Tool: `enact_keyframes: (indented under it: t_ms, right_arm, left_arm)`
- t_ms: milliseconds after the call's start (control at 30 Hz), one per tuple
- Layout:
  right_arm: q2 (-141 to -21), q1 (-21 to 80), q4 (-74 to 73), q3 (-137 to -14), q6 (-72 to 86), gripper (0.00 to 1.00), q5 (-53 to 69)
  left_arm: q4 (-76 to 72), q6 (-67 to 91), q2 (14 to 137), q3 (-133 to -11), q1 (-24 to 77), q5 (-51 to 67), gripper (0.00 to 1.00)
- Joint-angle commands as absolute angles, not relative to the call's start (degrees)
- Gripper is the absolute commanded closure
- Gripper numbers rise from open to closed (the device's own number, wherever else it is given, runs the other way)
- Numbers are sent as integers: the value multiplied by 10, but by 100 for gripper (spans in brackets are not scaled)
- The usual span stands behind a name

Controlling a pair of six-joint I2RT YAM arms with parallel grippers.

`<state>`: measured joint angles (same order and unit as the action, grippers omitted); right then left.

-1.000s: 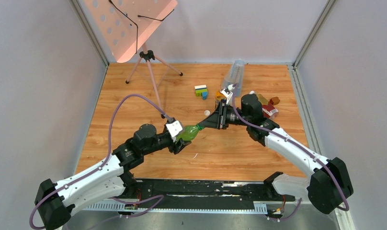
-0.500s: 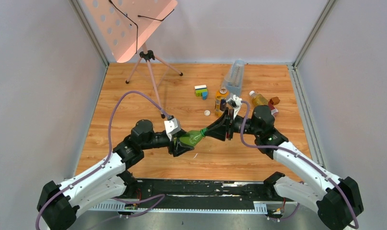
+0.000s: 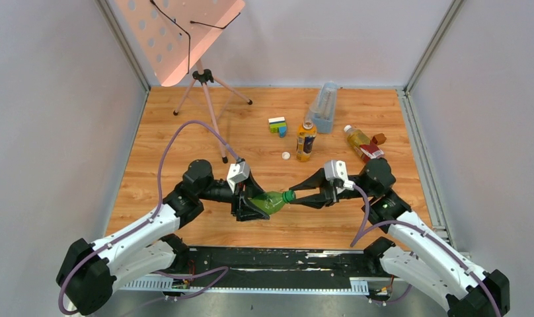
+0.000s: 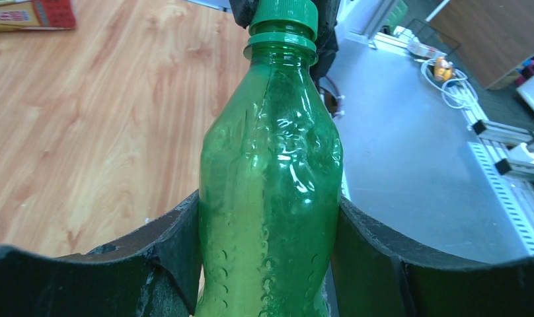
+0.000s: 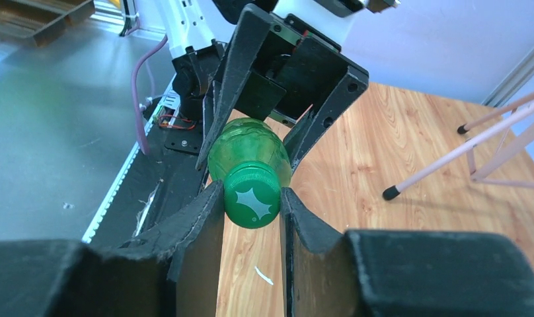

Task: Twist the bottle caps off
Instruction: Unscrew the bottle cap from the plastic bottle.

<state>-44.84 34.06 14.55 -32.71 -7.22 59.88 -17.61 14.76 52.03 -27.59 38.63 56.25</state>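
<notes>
My left gripper (image 3: 254,205) is shut on the green bottle (image 3: 271,201) and holds it roughly level above the table, neck pointing right. In the left wrist view both fingers press the bottle's body (image 4: 271,172). My right gripper (image 3: 292,197) is shut on its green cap (image 3: 289,196). The right wrist view shows the cap (image 5: 252,196) pinched between the two pads (image 5: 208,218). An amber bottle with a yellow label (image 3: 306,140) stands upright behind. A loose white cap (image 3: 286,156) lies to its left. An amber bottle with a red label (image 3: 361,142) lies at the back right with a white cap (image 3: 347,128) on.
A tall clear bluish container (image 3: 324,105) stands behind the yellow-label bottle. Multicoloured toy bricks (image 3: 277,125) sit to its left. A reddish-brown block (image 3: 379,139) lies by the red-label bottle. A music stand's tripod (image 3: 205,92) stands at the back left.
Both grippers have moved toward the near edge together with the green bottle. The right arm has moved nearer and to the right, its gripper rising. The bottle now lies more level.
</notes>
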Motion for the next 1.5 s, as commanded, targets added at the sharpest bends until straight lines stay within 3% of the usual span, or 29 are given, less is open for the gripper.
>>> enact_keyframes:
  t_ms: [0, 233, 267, 300, 333, 367, 500, 667, 833, 933, 1067, 1467]
  right_arm:
    - [-414, 326, 106, -324, -164, 100, 660]
    - [-386, 327, 94, -322, -185, 97, 645]
    - [-385, 326, 98, -324, -163, 87, 623]
    - [-384, 326, 100, -326, -137, 64, 604]
    - [-383, 326, 96, -330, -117, 49, 592]
    - [-381, 326, 83, -336, -109, 41, 592]
    - [-360, 326, 91, -336, -67, 33, 560]
    - [-365, 326, 115, -326, 78, 29, 425]
    - [-414, 326, 45, -366, 397, 34, 208]
    - [-452, 326, 3, -396, 471, 35, 239]
    - [-487, 326, 2, -399, 535, 36, 259]
    - [-567, 326, 10, -415, 564, 44, 340]
  left_arm:
    - [-223, 191, 516, -300, 366, 650, 100]
    - [-216, 198, 507, -304, 366, 647, 100]
    - [-199, 188, 505, -307, 366, 639, 100]
    - [-174, 168, 503, -312, 366, 630, 100]
    - [-168, 164, 501, -314, 366, 625, 100]
    - [-159, 162, 498, -316, 366, 609, 100]
    - [-105, 126, 492, -329, 366, 574, 100]
    - [-28, 73, 488, -346, 368, 468, 100]
    - [24, -3, 461, -342, 436, 270, 100]
    - [39, -51, 453, -343, 486, 142, 100]
    - [38, -83, 449, -344, 536, 60, 100]
    - [41, -101, 466, -354, 551, 45, 100]
